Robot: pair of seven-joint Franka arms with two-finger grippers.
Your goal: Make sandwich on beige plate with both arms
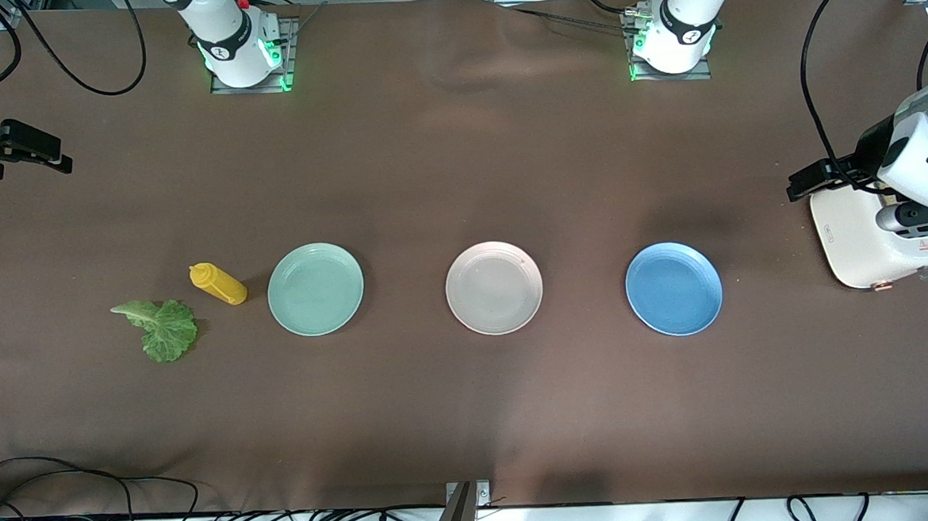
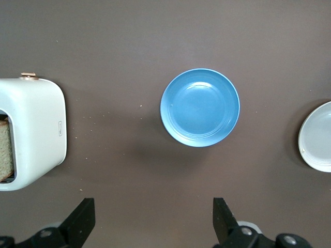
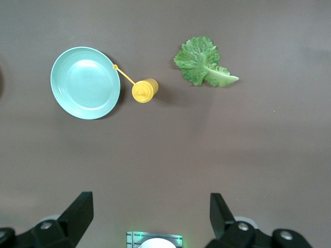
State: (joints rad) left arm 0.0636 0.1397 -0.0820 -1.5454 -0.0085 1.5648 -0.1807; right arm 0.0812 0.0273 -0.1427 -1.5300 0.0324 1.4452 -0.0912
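Note:
The beige plate (image 1: 494, 287) sits bare in the middle of the table, between a mint green plate (image 1: 315, 288) and a blue plate (image 1: 673, 288); its edge also shows in the left wrist view (image 2: 318, 137). A ruffled green lettuce leaf (image 1: 162, 328) lies toward the right arm's end and also shows in the right wrist view (image 3: 201, 64). A brown bread slice (image 2: 4, 150) stands in a white toaster (image 1: 876, 239). No assembled sandwich is in view. My left gripper (image 2: 153, 219) is open and empty, high over the table beside the toaster. My right gripper (image 3: 151, 217) is open and empty, high over its end of the table.
A yellow squeeze bottle (image 1: 217, 284) lies between the lettuce and the mint green plate, not touching that plate. The blue plate (image 2: 200, 107) is bare. Cables hang along the table edge nearest the front camera.

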